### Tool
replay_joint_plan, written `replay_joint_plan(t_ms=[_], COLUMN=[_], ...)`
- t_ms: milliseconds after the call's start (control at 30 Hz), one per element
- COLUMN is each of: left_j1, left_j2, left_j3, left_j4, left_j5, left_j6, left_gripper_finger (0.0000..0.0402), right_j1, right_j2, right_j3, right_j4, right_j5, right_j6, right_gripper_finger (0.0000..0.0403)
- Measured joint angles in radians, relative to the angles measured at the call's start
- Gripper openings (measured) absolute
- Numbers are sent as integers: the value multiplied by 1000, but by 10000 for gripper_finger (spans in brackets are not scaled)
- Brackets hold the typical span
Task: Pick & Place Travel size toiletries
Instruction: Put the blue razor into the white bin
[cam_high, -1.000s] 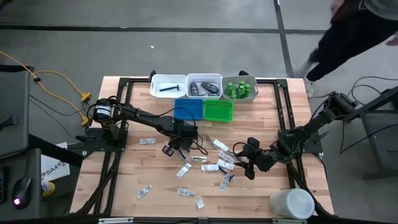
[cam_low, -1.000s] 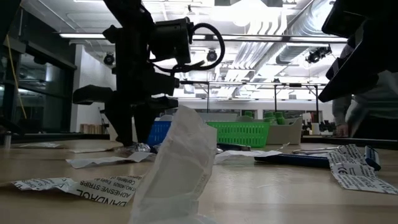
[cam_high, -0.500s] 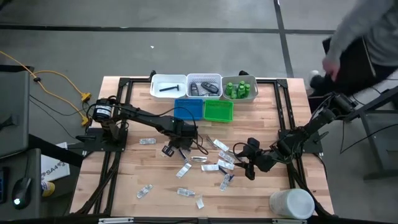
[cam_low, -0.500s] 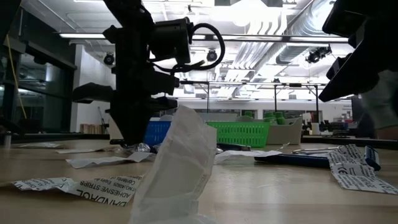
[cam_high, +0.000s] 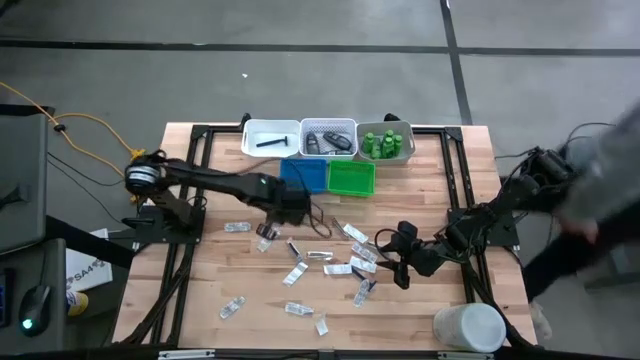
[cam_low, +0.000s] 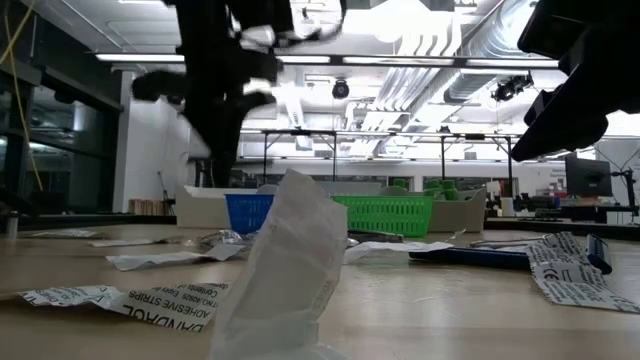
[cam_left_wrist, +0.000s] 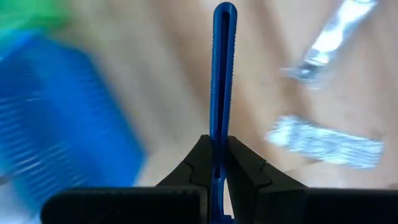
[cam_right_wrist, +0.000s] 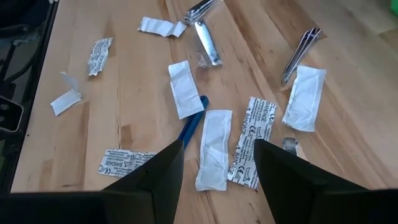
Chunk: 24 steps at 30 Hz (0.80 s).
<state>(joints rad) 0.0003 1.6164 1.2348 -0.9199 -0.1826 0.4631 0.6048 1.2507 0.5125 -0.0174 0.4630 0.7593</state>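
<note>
The left gripper (cam_left_wrist: 216, 163) has risen off the table (cam_high: 200, 290), clamped on a thin blue stick (cam_left_wrist: 222, 74). The right gripper (cam_right_wrist: 214, 163) waits, jaws wide, over scattered white packets (cam_right_wrist: 213, 148).

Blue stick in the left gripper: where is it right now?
The blue stick is pinched in the left gripper, lifted above the table beside the blue tray.

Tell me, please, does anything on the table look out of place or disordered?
Yes. Many white packets lie scattered at all angles across the wooden table, outside the trays. In the right wrist view one packet lies over a blue stick. The left pincer holds a thin blue stick; the right pincer hangs open above the packets.
</note>
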Motion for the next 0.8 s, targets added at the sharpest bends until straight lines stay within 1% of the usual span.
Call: replay_joint_plan(t_ms=[67, 133, 300, 433, 567, 700, 800], left_j1=[45, 110, 312, 470, 599, 694, 738], left_j2=[-50, -85, -115, -95, -71, -34, 2], left_j3=[6, 8, 7, 7, 7, 7, 7], left_j4=[-11, -6, 27, 104, 169, 212, 262], left_j5=[-69, -112, -131, -114, -45, 10, 23], left_j6=[3, 3, 18, 67, 126, 140, 161], left_gripper_finger=[18, 18, 18, 18, 18, 18, 18], right_j1=[0, 0, -1, -1, -1, -1, -1], right_j2=[0, 0, 0, 0, 0, 0, 0], right_j3=[0, 0, 1, 1, 1, 1, 1], right_j4=[0, 0, 0, 0, 0, 1, 4], right_j5=[8, 9, 9, 9, 10, 10, 14], right_j6=[0, -1, -3, -6, -5, -1, -1], right_gripper_finger=[188, 188, 188, 188, 188, 188, 188])
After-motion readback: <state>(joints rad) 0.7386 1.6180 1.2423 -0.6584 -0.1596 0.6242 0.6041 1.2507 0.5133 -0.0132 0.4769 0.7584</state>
